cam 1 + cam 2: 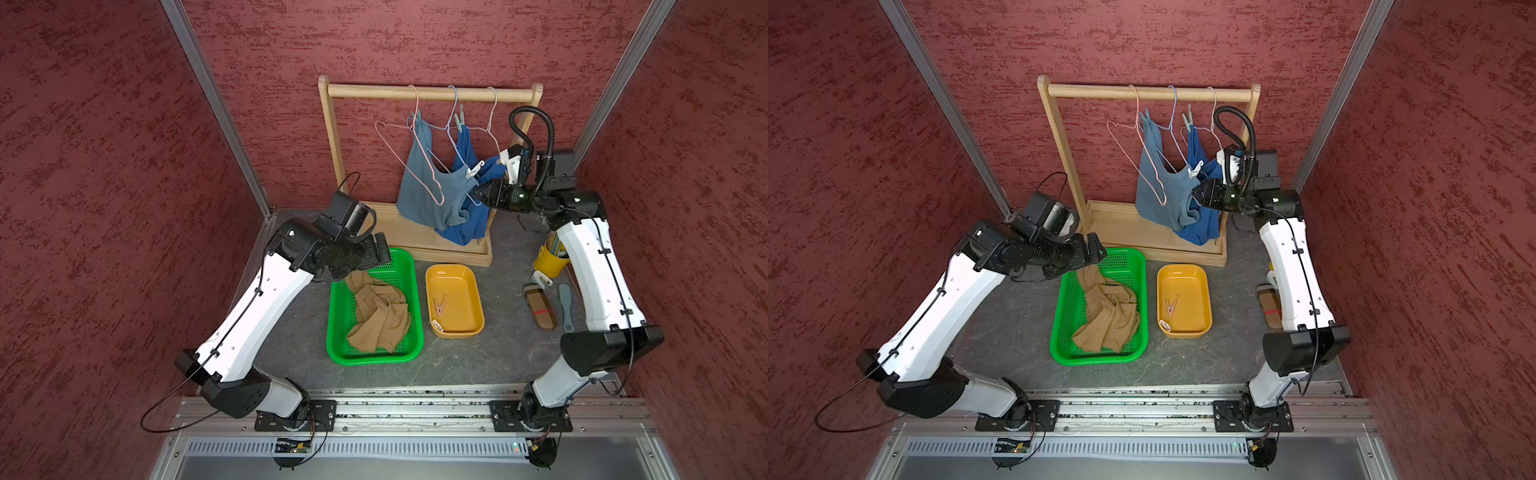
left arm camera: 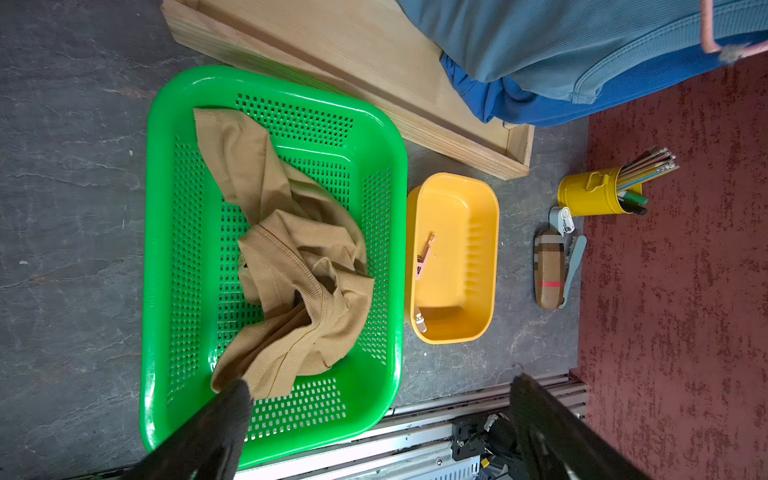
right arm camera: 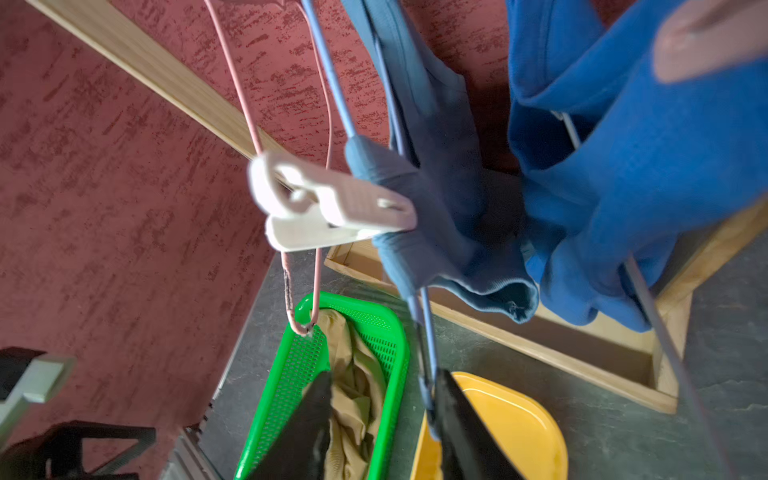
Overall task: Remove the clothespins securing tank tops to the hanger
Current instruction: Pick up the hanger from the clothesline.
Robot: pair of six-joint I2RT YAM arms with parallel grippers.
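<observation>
Because the white plastic spring clothespin (image 3: 332, 208) is what pins the strap of the dusty grey-blue ribbed tank top (image 1: 424, 183) to a thin blue wire hanger (image 3: 332, 79), I have the right gripper (image 3: 385, 376) raised to that height in front of the wooden clothes rack (image 1: 432, 93). Its black fingers stand partly apart and clamp nothing. The peg sits just ahead of the tips, not between them, and the hanger wire runs down against the inner face of one finger. I judge that I must line up on the peg's flared tail ends, since only squeezing those will open its bite.

The bright royal blue tank top (image 1: 465, 232) hangs just behind the grey-blue one. Two pale teal clothespins (image 1: 417, 116) grip the straps higher up near the hooks, so several pegs are left to take.

The left gripper (image 2: 379, 382) hangs over a corner of the green perforated plastic basket (image 2: 151, 249), wide open and empty, well clear of the rack. The crumpled tan-brown tank top (image 2: 291, 266) lies in that basket. Beside it, the yellow-orange rectangular plastic tray (image 2: 486, 257) holds a pink clothespin (image 2: 424, 255) and a white one at its end.
</observation>
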